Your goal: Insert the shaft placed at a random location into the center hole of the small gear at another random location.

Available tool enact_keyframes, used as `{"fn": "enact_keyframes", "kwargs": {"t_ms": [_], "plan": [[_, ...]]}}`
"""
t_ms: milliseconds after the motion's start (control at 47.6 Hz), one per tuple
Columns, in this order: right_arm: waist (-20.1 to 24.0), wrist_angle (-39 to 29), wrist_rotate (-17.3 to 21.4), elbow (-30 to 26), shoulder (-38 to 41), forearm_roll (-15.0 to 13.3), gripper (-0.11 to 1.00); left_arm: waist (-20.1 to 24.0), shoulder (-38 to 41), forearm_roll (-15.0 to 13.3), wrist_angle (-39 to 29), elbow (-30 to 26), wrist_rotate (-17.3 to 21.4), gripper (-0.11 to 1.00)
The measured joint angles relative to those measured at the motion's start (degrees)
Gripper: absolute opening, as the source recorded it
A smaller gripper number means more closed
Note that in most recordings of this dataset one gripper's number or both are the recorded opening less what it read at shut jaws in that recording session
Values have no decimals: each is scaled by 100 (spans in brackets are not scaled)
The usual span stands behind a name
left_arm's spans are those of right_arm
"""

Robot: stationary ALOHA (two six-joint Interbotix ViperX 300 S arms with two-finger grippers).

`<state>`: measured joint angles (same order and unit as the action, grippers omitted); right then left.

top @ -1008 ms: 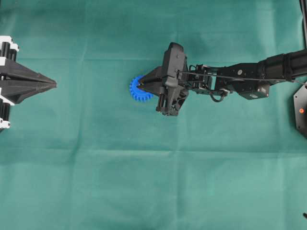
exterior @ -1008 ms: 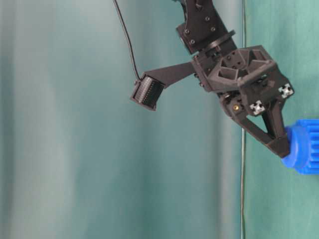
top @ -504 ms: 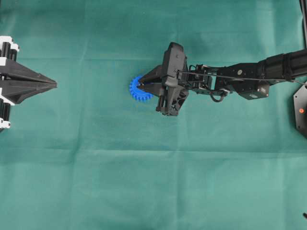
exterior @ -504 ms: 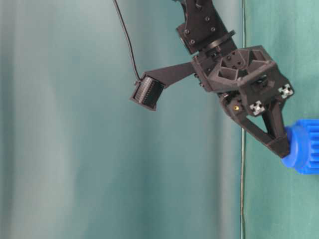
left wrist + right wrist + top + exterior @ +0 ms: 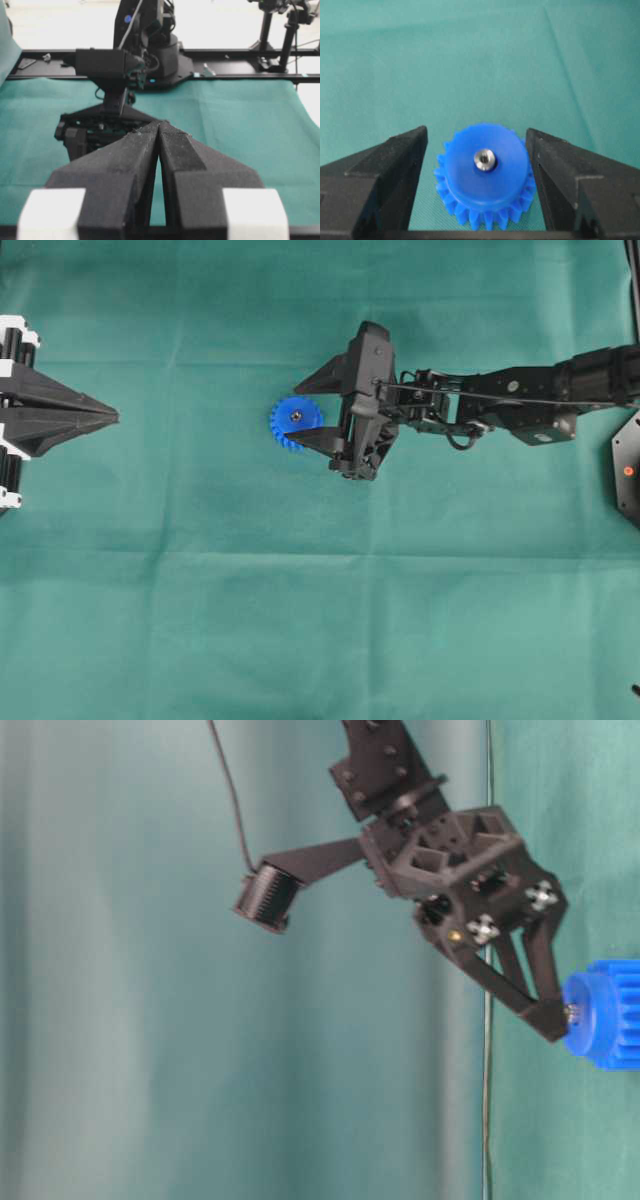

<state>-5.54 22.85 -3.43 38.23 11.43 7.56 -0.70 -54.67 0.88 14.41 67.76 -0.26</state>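
Since a second ago the right gripper point(image 5: 480, 165) has spread wide, empty, freeing the shaft point(image 5: 484, 160) seated in the small gear point(image 5: 485, 175). It should lift straight away without brushing the hub.

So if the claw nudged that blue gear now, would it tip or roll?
Probably neither: the small gear lies flat on the green cloth, so it would likely slide. It looks like rigid plastic, likely light. The shaft sits in its hub and might jostle.
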Motion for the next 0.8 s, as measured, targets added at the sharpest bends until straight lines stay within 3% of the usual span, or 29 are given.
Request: {"fn": "enact_keyframes", "kwargs": {"t_ms": [399, 798], "plan": [[0, -580, 0, 97, -993, -62, 79, 0, 0, 0, 0, 9, 0, 0], [18, -571, 0, 387, -1266, -62, 79, 0, 0, 0, 0, 9, 0, 0]]}}
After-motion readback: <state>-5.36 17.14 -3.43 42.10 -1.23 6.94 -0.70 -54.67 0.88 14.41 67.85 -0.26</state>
